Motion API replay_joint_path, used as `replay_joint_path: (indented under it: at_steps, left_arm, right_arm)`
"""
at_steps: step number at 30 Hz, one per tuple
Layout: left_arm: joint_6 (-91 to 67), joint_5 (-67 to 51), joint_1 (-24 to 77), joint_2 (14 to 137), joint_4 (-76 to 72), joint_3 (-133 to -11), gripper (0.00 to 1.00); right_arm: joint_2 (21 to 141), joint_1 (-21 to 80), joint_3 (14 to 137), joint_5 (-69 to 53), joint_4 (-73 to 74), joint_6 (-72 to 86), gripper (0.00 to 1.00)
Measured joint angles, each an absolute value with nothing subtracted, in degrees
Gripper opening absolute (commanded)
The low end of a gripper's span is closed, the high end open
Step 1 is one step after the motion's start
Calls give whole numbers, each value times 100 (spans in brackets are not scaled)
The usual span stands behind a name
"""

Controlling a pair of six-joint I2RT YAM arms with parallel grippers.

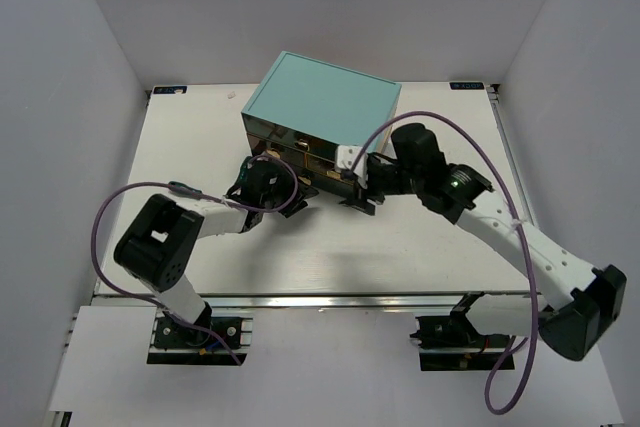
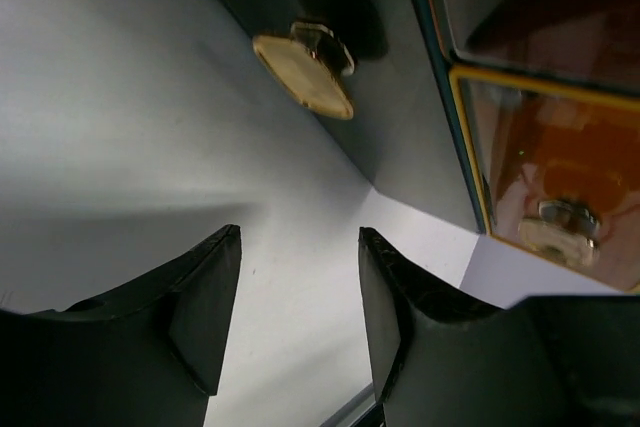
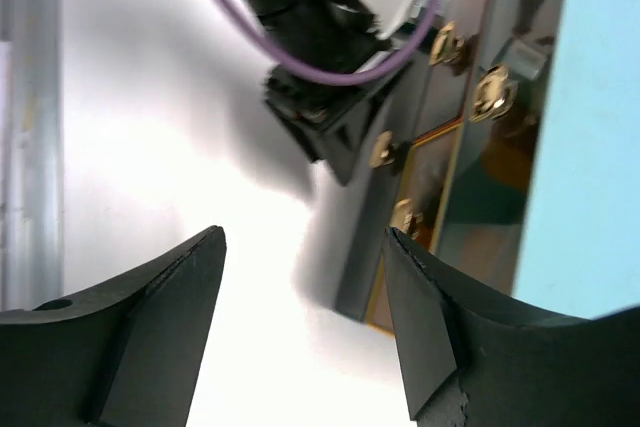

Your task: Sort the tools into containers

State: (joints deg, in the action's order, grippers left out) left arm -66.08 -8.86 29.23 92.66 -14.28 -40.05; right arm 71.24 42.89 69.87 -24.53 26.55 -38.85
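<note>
no tools are seen on the table [image 1: 400,247] in any view. whether they lie in the drawers [image 2: 560,137] cannot be told, since the clear fronts show only glare and dark reflections. the teal chest [image 1: 325,97] sits at the far middle of the table, with both arms reached in to its front face.

the left gripper [image 2: 298,237] is held low at the left part of the front. its jaws are spread and nothing is between them. a gold handle [image 2: 305,72] is seen just ahead of the gap, not touched. the right gripper [image 3: 305,237] is held beside it toward the right part of the front, also spread and empty, near the drawer pulls but apart from them.

the step in hand is judged to be drawer handling, opening or closing, not tool pickup. which of the two cannot be told. for the next move, the left jaws would need to be lined up on the handle ahead and closed on it, with room kept from the other arm.
</note>
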Motion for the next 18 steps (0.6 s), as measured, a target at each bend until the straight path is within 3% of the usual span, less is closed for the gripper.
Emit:
replay_joint_path:
  at_steps: [10,18]
  left_arm:
    - [-6825,-764,2825,9623,-1920,-4366,59]
    - [-6912,-307,2751,9920,-1295,-4860,46]
  right_arm:
    - [6689,3496,6051,-3175,2689,-3859,70]
    - [6493,3267,6007,-3323,2659,-3701,70]
